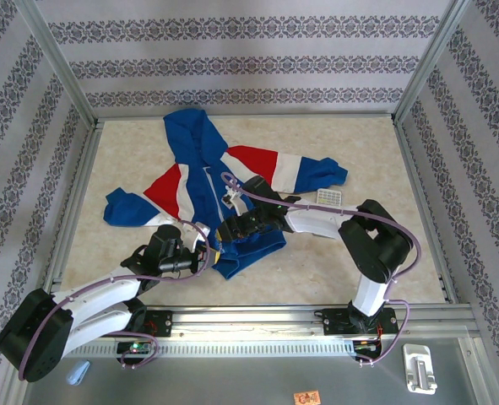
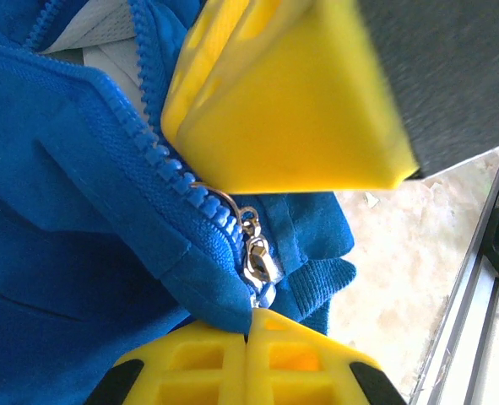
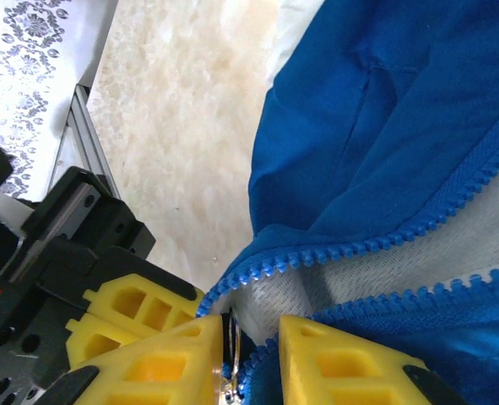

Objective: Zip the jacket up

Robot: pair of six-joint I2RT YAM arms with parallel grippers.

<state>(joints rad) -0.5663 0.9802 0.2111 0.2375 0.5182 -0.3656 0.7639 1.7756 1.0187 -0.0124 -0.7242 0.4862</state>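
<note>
Pinching the jacket (image 1: pixel 200 181) hem (image 2: pixel 317 274) at its 6 o'clock edge: left gripper (image 2: pixel 249 327) clenched on fabric beside the zipper pull (image 2: pixel 257 253). Right gripper (image 3: pixel 245 337) straddles the pull, jaws narrow; can't tell if gripped. Jacket lies mid table (image 1: pixel 349 278), hood at 12 o'clock.

From the top you can't see the jacket (image 1: pixel 203 181) hem at the zipper: left gripper (image 1: pixel 205 253) and right gripper (image 1: pixel 225 230) cover it, and the slider (image 2: pixel 257 257) is too small to find there. Left wrist: right gripper's finger (image 2: pixel 291 93) is a blur, cut by the top edge. Right wrist: slider runs off the bottom edge between the fingers (image 3: pixel 156 363); grip on it unclear.
</note>
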